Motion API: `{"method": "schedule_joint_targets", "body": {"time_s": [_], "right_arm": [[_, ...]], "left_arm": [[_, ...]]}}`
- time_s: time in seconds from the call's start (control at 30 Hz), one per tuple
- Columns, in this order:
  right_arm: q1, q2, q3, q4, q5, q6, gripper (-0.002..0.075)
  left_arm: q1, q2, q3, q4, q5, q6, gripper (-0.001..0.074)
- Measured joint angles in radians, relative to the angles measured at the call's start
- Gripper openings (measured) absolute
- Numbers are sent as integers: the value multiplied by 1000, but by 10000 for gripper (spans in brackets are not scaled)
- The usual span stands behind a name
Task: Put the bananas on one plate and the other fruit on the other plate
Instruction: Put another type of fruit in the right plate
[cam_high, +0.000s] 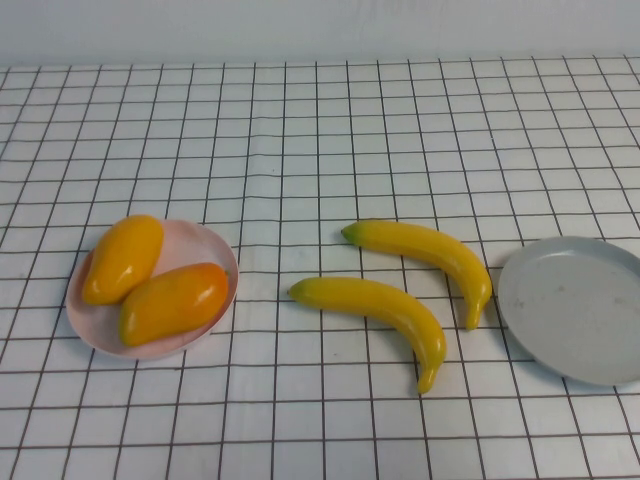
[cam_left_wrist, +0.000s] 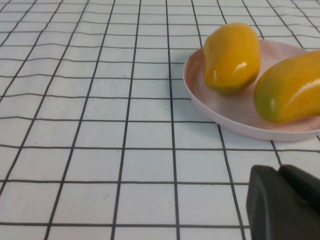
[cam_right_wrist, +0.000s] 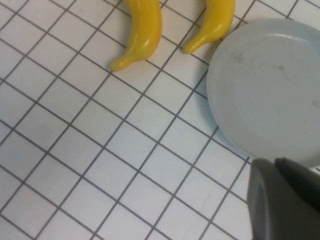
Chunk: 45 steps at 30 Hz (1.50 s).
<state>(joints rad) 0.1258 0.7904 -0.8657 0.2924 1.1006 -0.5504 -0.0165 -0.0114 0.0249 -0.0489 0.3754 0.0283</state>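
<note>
On the white, black-gridded surface (cam_high: 320, 120), 2 bananas lie side by side in the middle, between the 2 plates. The far banana (cam_high: 425, 252) runs from a greenish tip on its left end, pointing toward the pink plate, across to the right and then curves toward the robot, its yellow tip ending just beside the rim of the grey-blue plate (cam_high: 580, 305). The near banana (cam_high: 380, 310) lies roughly parallel, its blunt end pointing left and its narrow tip bending down toward the robot's side. Both are long, glossy and yellow, and they lie apart from each other and off either plate.

The pink plate (cam_high: 215, 250) sits on the robot's left and carries the 2 other fruits. The left mango-like fruit (cam_high: 122, 258) has its long axis running diagonally, its narrow end toward the near left and its rounder end away to the right. The right fruit (cam_high: 175, 302) lies beside it on a similar diagonal, touching or nearly touching it, with a redder-orange flush at its far-right end. Both are plump, oval and shiny orange-yellow.

The grey-blue plate on the robot's right holds nothing and is partly cut by the picture's edge.

The left pincer (cam_left_wrist: 285, 205) hangs over the surface near the pink plate, closed and gripping nothing. The right pincer (cam_right_wrist: 282, 200) hangs by the edge of the grey-blue plate, likewise closed and gripping nothing.
</note>
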Motion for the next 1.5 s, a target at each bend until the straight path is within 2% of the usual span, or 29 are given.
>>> {"method": "schedule_joint_targets", "body": {"time_s": [0.27,0.33,0.4,0.57,0.6,0.67,0.97,1.23,1.5], "right_arm": [[130,411,-237,-105,89,27,-13],[170,507,-301,-148,99,39,7],[208,610,-369,-190,116,42,78],[281,830,-526,-231,123,48,393],[295,871,-560,-233,123,48,438],[321,941,-627,-235,123,50,479],[404,1205,-857,-196,123,52,498],[405,1311,-878,-135,123,52,496],[405,1339,-878,-135,123,52,396]], "left_arm": [[0,0,0,0,0,0,-3],[0,0,0,0,0,0,-3],[0,0,0,0,0,0,-3],[0,0,0,0,0,0,-3],[0,0,0,0,0,0,-3],[0,0,0,0,0,0,-3],[0,0,0,0,0,0,-3],[0,0,0,0,0,0,-3],[0,0,0,0,0,0,-3]]}}
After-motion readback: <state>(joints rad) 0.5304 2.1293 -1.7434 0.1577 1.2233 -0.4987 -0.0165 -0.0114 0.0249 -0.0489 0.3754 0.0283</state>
